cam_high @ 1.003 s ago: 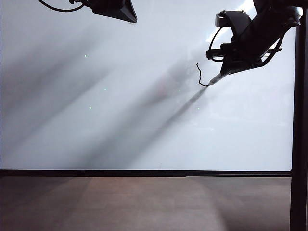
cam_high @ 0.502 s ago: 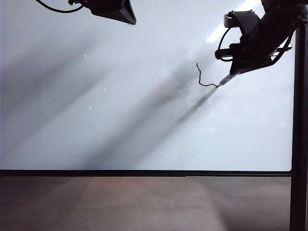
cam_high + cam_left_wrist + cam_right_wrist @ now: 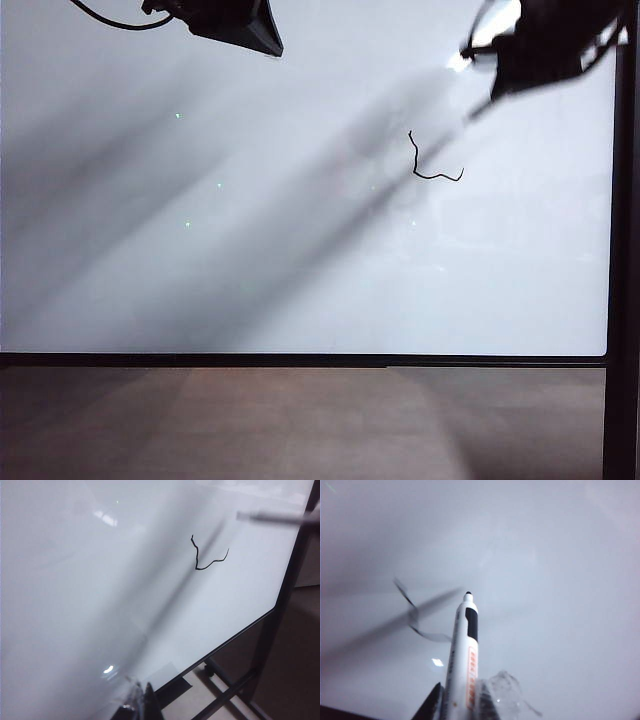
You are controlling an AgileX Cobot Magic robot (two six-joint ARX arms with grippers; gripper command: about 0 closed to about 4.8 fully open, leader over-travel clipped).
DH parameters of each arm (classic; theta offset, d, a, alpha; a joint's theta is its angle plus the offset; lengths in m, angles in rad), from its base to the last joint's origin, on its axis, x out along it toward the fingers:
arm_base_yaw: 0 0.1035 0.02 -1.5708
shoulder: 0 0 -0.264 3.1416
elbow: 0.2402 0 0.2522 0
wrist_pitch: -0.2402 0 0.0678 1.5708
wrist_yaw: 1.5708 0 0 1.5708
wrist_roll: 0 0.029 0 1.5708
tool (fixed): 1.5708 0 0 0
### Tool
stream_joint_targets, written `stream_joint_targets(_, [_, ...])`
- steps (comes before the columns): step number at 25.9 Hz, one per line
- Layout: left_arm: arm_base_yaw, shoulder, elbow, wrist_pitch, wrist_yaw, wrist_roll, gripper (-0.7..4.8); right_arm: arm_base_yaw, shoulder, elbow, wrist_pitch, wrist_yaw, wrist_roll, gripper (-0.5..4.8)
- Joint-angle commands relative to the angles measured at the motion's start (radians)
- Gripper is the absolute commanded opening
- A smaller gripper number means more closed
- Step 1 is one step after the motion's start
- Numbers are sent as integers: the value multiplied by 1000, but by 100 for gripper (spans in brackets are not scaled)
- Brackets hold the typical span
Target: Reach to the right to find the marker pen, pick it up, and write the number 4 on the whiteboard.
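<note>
**Presently: pen clear of board, figure part drawn**

The whiteboard [image 3: 300,250], glossy with a thin black frame, fills most of the exterior view above a brown wooden surface [image 3: 300,425]. The right gripper [image 3: 530,65] sits blurred at the board's upper right, its fingers [image 3: 432,705] clamped on the marker pen [image 3: 462,655], whose black tip stands off the board above the stroke. The left gripper [image 3: 142,705] is at the upper left, well apart; its finger state cannot be told. The number 4 [image 3: 432,160] shows as a wobbly downstroke joined to a short crossbar.
</note>
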Motion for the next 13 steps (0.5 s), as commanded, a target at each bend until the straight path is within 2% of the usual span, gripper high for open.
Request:
stream_joint_targets(1, [-2, -6, 3, 9, 1, -51, -5, 1, -39, 4, -6, -44, 10, -6])
stream_joint_targets(13, [-2, -6, 3, 2, 4, -58, -5, 1, -32, 2, -23, -59, 13, -6])
